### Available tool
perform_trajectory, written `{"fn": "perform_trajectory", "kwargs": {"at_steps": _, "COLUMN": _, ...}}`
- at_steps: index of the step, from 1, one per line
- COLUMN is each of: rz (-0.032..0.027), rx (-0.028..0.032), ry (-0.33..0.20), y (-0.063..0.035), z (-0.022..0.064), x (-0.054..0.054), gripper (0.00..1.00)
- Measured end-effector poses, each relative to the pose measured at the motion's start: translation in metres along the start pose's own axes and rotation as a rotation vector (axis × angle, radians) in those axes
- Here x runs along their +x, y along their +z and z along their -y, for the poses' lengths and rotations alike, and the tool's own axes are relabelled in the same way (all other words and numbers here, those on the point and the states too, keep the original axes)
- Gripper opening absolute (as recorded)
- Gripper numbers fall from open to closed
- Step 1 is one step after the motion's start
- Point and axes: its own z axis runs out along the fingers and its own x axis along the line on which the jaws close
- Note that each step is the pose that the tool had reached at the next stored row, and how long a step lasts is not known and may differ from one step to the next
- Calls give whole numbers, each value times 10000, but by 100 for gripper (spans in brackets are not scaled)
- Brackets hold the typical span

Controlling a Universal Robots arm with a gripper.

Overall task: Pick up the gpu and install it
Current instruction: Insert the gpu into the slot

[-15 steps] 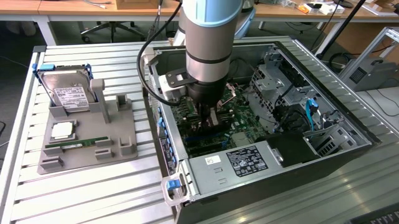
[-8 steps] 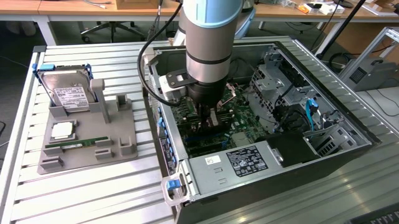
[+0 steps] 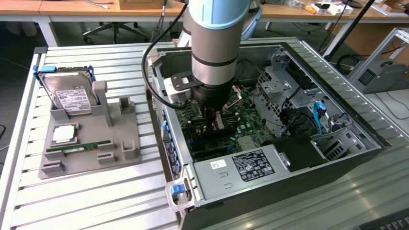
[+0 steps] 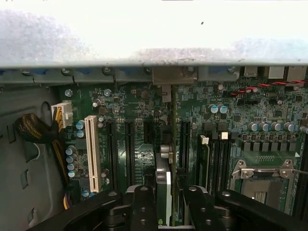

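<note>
pincer clamped on upright gpu over motherboard slots; no legible writing

— What's carrying everything?

— My work sits on a ribbed metal table of pale slats.

— And directly on it?

— Toward the exterior view's left, a grey parts holder lies flat on the slats. Just beside it, toward the exterior view's right, the open computer case rests on the same slats, its side panel off, its interior facing up.

— Touching each other?

— I cannot tell.
</note>
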Motion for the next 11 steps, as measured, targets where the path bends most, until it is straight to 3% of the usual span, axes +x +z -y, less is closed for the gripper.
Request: {"fn": "perform_trajectory", "kwargs": {"at_steps": 11, "rz": 9, "rx": 5, "ry": 1, "y": 28, "z": 2, "x": -1, "gripper": 28}}
